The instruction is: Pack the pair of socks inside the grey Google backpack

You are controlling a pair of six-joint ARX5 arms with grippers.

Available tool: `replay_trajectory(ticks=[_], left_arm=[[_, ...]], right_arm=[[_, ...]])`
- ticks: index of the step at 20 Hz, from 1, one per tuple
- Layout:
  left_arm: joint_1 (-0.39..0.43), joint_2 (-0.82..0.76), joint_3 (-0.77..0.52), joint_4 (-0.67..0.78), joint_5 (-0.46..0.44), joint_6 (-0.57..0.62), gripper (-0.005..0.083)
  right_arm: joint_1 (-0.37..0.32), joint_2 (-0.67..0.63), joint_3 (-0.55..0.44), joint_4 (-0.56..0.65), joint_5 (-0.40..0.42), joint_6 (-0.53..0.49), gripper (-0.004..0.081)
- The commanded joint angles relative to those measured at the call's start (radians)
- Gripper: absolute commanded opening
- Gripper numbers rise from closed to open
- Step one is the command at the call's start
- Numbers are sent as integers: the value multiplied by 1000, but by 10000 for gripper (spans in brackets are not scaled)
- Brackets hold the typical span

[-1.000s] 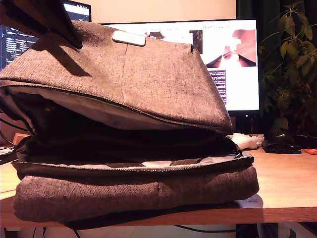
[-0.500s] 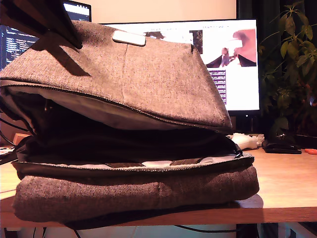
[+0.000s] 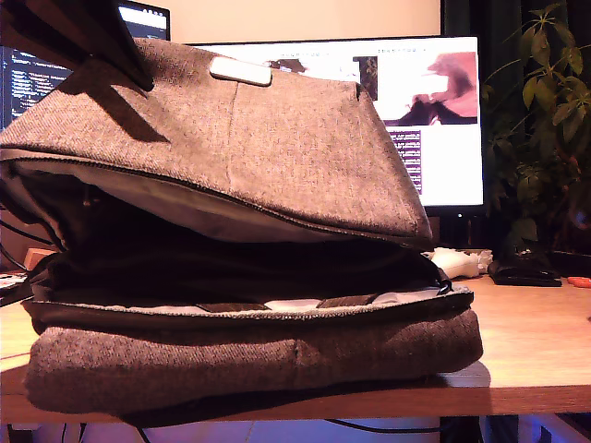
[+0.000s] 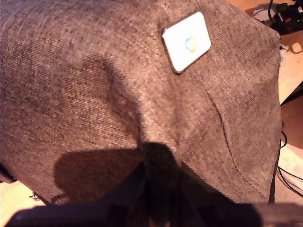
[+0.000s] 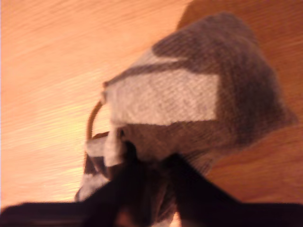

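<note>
Backpack (image 3: pixel 249 351) on desk (image 3: pixel 536 341), before monitor (image 3: pixel 443 120)

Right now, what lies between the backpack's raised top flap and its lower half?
In the exterior view, only a dark open gap: the grey Google backpack shows lining and zipper there, no socks inside.

wooden table (image 3: pixel 536 341), grey Google backpack (image 3: pixel 249 360) resting on it

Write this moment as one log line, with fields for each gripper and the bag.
first gripper: shut on backpack flap, holding it raised | second gripper: shut on socks over wooden table | backpack: open | socks: not inside
</note>
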Motion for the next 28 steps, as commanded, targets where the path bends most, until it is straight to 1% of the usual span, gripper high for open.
replay_trajectory(ticks=[1,2,4,7,8,9,10,11,13,14,15,17,18,19,23,24,26,28], left_arm=[[-9,-4,43,44,14,12,-21],[-9,-4,43,45,14,12,-21],[-9,-4,43,46,14,12,-21],[-9,-4,43,46,14,12,-21],[-9,-4,43,46,14,12,-21],[-9,-4,43,46,14,12,-21],[-9,-4,43,45,14,12,-21],[-9,-4,43,45,14,12,-21],[-9,-4,43,45,14,12,-21],[-9,-4,43,45,14,12,-21],[-9,-4,43,45,14,12,-21],[-9,-4,43,45,14,12,-21],[-9,-4,43,45,14,12,-21],[-9,-4,43,45,14,12,-21],[-9,-4,43,45,14,12,-21],[-9,-4,43,45,14,12,-21],[-9,-4,43,45,14,12,-21],[-9,-4,43,45,14,12,-21]], right_arm=[[50,23,-9,-8,-63,40,33],[87,23,-9,-7,-79,46,32],[161,23,-9,1,-73,47,15],[260,23,-8,5,-84,47,15],[284,23,-6,10,-71,41,15],[299,23,-5,26,-38,39,16],[308,23,-3,37,-12,40,17],[309,23,2,33,-3,41,17],[309,23,22,-3,-3,41,23],[309,23,35,-29,-4,41,48],[309,23,51,-55,-4,40,105],[311,23,84,-100,-14,34,270],[312,23,103,-119,-23,25,335],[312,21,118,-135,-29,22,358],[329,-51,128,-153,-21,17,358],[334,-84,128,-155,-12,18,358],[345,-158,128,-169,32,16,352],[359,-244,123,-179,41,-1,352]])
